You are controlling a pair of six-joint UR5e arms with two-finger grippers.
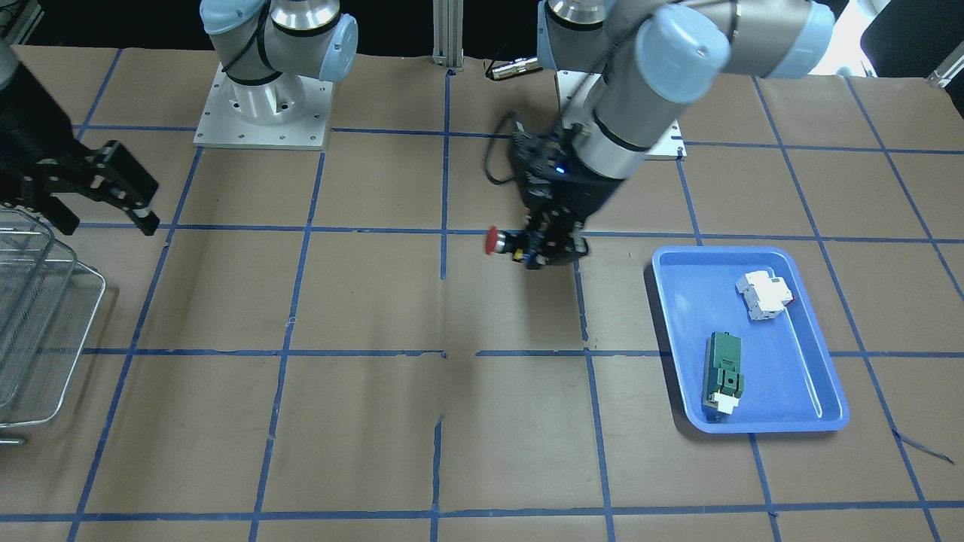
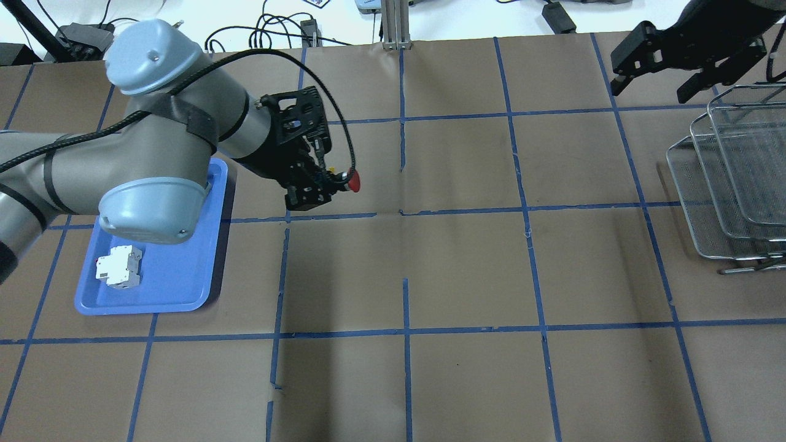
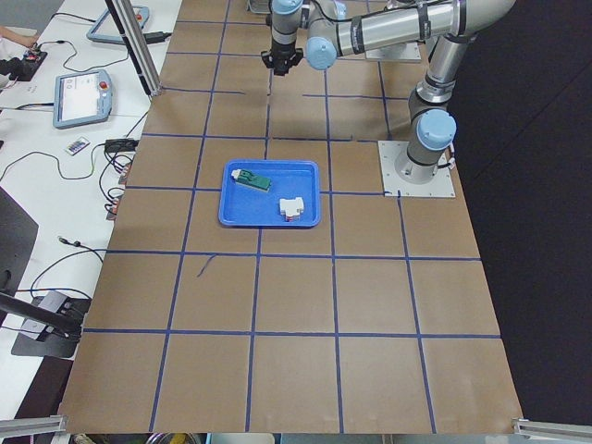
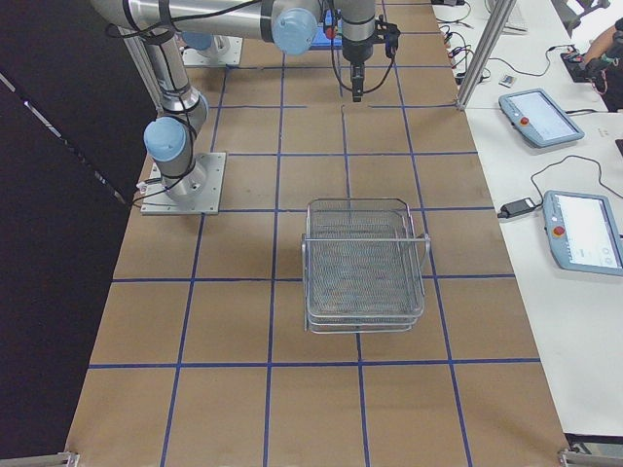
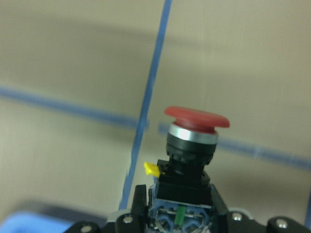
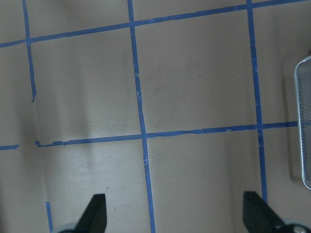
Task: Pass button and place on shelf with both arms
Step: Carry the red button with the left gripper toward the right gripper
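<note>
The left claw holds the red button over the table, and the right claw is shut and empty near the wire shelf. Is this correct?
No: the right claw is open, not shut; the right wrist-mounted view shows its fingers wide apart. The left claw does hold the button, and the right claw is empty near the shelf.

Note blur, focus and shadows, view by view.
Left wrist: button fairly sharp, table behind it blurred. Right wrist: tape lines crisp, soft shadow bands at left. Overhead: area beyond the table washed out white.
</note>
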